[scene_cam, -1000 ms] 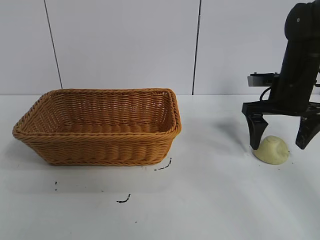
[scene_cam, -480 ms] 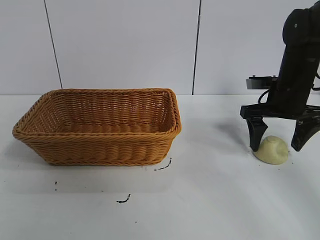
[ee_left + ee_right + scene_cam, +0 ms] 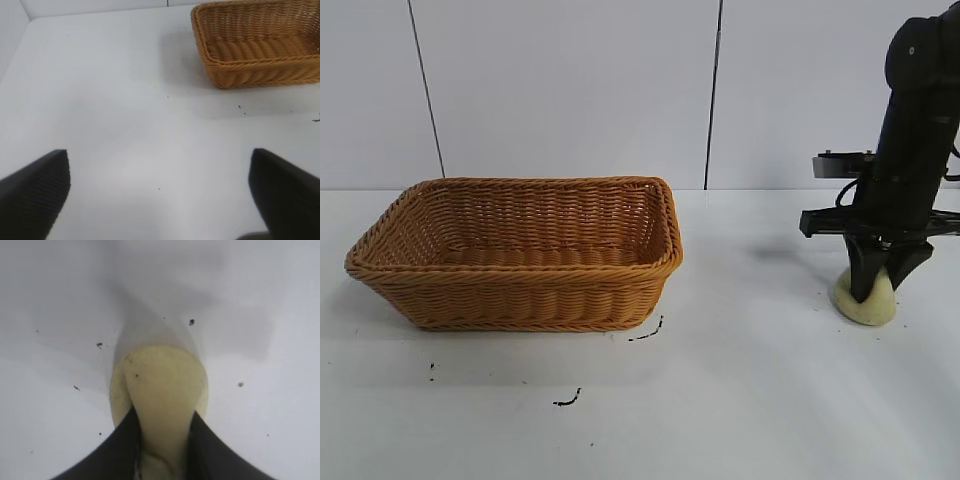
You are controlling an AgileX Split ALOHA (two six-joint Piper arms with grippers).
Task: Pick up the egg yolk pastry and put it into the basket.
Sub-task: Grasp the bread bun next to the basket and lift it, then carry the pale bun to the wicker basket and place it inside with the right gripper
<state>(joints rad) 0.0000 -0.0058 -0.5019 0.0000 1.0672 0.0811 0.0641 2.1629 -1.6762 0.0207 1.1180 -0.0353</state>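
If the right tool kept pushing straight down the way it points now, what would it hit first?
The right tool is already shut on the egg yolk pastry, which sits on the table. Going straight down, it would likely press the pastry against the table.

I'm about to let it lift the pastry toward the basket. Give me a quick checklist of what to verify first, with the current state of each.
1. Right pincer shut on the pastry: ok; the fingers press both its sides in the right wrist view.
2. Pastry off the table: not ok, it sits on it.
3. Grip firm enough to hold through a lift: cannot tell.
4. Basket free to receive: ok, no contents visible.
5. Path from pastry to basket clear: ok, only bare table between.
6. Left pincer out of the way: ok, open over bare table, apart from the basket.
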